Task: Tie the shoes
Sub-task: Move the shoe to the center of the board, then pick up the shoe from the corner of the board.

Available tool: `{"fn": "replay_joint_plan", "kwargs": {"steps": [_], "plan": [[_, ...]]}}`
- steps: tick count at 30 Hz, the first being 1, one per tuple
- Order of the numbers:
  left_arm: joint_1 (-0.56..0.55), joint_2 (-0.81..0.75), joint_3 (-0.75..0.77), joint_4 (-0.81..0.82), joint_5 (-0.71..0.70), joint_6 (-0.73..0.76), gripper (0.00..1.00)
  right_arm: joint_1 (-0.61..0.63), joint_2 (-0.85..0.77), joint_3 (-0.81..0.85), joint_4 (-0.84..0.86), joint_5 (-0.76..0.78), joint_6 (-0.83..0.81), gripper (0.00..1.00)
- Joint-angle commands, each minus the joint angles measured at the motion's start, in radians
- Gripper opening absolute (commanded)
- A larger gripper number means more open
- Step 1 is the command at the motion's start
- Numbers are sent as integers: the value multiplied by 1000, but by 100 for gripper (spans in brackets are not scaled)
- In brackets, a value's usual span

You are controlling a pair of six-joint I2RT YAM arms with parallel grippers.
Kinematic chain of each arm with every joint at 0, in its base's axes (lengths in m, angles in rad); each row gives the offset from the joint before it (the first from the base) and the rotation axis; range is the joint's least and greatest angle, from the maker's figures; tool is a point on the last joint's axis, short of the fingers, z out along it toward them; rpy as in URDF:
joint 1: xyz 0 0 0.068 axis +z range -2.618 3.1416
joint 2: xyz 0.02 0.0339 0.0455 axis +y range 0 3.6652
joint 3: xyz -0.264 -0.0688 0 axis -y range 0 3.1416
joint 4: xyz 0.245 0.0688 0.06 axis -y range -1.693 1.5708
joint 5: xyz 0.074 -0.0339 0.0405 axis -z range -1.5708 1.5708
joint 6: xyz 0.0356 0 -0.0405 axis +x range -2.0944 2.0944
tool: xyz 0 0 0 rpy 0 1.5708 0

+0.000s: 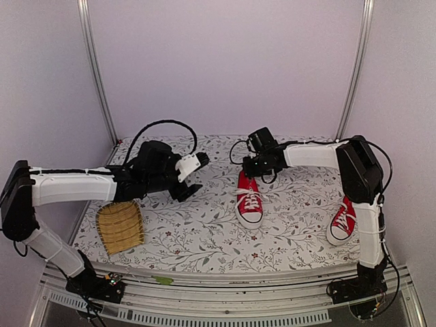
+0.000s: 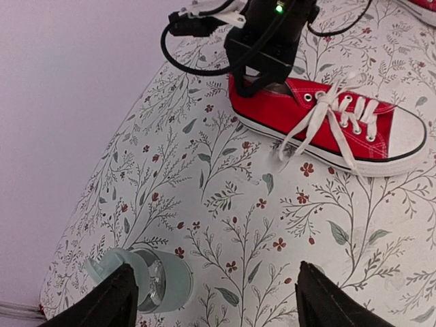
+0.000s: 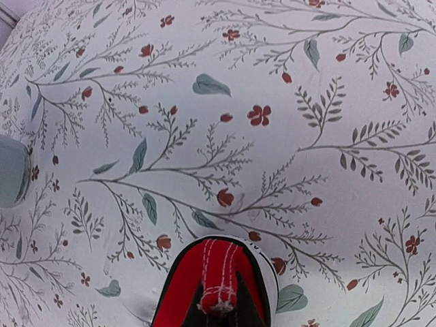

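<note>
- Bare tabletop [image 1: 204, 228] stretches between the left tool [image 1: 190, 178] and the middle shoe [image 1: 249, 202].
- The right tool [image 1: 251, 173] crowds that shoe's heel.
- A woven mat [image 1: 120, 227] fills the near-left corner.

Table [image 1: 204, 235]: covered in a white cloth printed with grey-green sprigs and small red flowers. Back wall [image 1: 225, 61] and side walls plain, pale lilac-white, matte. Slim metal posts at the rear corners, left post [image 1: 97, 68] and right post [image 1: 353, 68]. Metal rail [image 1: 225, 286] along near edge. Light soft, even; shadows faint.
</note>
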Motion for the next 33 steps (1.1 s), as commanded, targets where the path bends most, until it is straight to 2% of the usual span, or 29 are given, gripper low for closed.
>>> {"fn": "replay_joint_plan", "kwargs": {"steps": [1,7,9,12,14,16,18,21,22,23,25,28,31,33], "plan": [[17,-61,16,-105,-11,-2,81,1,74,203,148,108,46,1],[32,-92,3,-146,-12,9,81,-8,311,524,111,143,31,3],[37,-94,3,-154,-4,13,81,-10,366,606,89,140,22,11],[46,-101,12,-159,-6,23,81,-12,370,639,98,104,-12,38],[53,-104,23,-156,-10,16,81,-16,317,637,73,99,-56,46],[60,-105,32,-150,-12,9,82,-23,235,613,21,156,-130,50],[63,-107,37,-142,-25,0,82,-43,88,507,-16,256,-201,54],[76,-122,21,-97,-62,-19,83,-116,-154,206,-44,359,-238,58],[82,-133,9,-72,-70,-31,92,-153,-240,92,-59,378,-214,58],[91,-145,-2,-49,-73,-40,95,-191,-314,-5,-75,383,-192,58],[109,-163,-21,-15,-72,-54,96,-290,-461,-233,-114,364,-133,59],[128,-163,-27,-4,-69,-74,96,-439,-611,-464,-169,336,-43,61],[132,-150,-22,-18,-69,-76,96,-588,-704,-620,-156,266,-3,66],[133,-146,-23,-20,-64,-77,96,-649,-713,-677,-127,215,-1,67]]}}
